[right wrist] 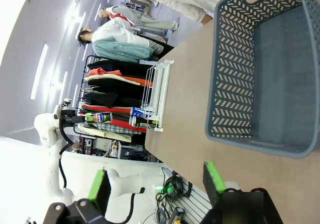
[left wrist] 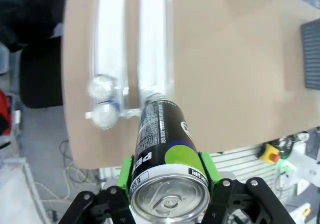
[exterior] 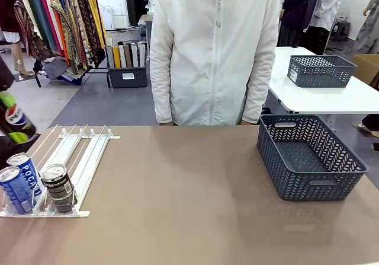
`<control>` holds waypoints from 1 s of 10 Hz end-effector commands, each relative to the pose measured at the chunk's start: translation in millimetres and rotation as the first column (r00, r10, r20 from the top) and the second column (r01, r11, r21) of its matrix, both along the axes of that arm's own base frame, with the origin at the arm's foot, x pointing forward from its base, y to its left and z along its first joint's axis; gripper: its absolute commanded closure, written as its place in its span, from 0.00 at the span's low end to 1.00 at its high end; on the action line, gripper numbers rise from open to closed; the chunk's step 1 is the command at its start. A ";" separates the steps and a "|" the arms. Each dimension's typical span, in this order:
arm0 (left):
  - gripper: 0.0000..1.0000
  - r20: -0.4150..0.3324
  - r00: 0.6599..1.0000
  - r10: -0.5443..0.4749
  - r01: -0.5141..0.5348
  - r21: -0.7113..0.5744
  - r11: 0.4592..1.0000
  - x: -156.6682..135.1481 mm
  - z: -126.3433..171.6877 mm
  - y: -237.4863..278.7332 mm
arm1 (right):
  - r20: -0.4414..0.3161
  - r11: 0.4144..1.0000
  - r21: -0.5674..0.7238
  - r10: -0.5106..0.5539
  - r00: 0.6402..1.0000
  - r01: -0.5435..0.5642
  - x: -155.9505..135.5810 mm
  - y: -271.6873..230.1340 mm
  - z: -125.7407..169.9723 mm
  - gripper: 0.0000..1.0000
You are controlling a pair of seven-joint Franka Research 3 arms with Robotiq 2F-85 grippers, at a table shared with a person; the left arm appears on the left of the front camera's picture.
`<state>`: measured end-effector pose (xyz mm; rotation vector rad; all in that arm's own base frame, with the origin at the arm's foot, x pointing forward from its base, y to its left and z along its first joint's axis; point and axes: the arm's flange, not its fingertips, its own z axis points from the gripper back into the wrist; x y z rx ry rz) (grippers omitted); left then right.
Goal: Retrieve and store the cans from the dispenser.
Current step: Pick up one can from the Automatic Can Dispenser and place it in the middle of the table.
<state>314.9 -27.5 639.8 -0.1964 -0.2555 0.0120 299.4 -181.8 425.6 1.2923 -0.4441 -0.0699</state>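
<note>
While the left gripper (left wrist: 167, 171) squeezes a black round metal drink can (left wrist: 162, 134) tight between its green pads (left wrist: 126, 171), that can is up off the table, close to the flat white wire rack (left wrist: 131, 48). In the left wrist view the held can sits at the bottom middle, with its silver top facing the camera. In the front view it peeks in at the left edge, tilted.

Three more cans stand at the near end of the rack, in the lower left of the front view. Two blue cans with white letters (exterior: 15, 189) stand one behind the other in the left lane. One dark can (exterior: 58, 188) stands in the right lane, just beside them.

On the right side of the brown table (exterior: 177, 211) sits a dark grey plastic basket full of little holes (exterior: 296, 179). A person in a white zip jacket (exterior: 213, 51) stands at the top middle, behind the table.

At the bottom of the right wrist view, the right gripper (right wrist: 155, 184) has its fingers spread wide with nothing between them.
</note>
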 end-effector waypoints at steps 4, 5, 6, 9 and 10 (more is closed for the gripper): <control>1.00 -0.023 0.913 -0.406 0.403 -0.086 0.911 50.6 -35.4 -215.1 | 0.010 1.000 -0.002 0.013 1.000 -0.013 -1.8 -3.6 2.1 0.00; 1.00 -0.012 0.935 -0.354 0.354 -0.010 0.935 55.3 -51.3 -246.0 | 0.010 1.000 -0.002 0.013 1.000 -0.013 -1.8 -3.6 2.1 0.00; 1.00 0.003 0.915 -0.403 0.403 0.022 0.915 60.3 -65.6 -281.2 | 0.010 1.000 -0.002 0.013 1.000 -0.013 -1.8 -3.6 2.1 0.00; 1.00 -0.108 0.867 -0.487 0.497 0.104 0.862 94.7 -144.4 -341.5 | 0.010 1.000 -0.002 0.013 1.000 -0.013 -1.8 -3.6 2.1 0.00; 1.00 -0.138 0.848 -0.512 0.527 0.118 0.841 96.8 -164.6 -353.9 | 0.010 1.000 -0.002 0.013 1.000 -0.013 -1.8 -3.6 2.1 0.00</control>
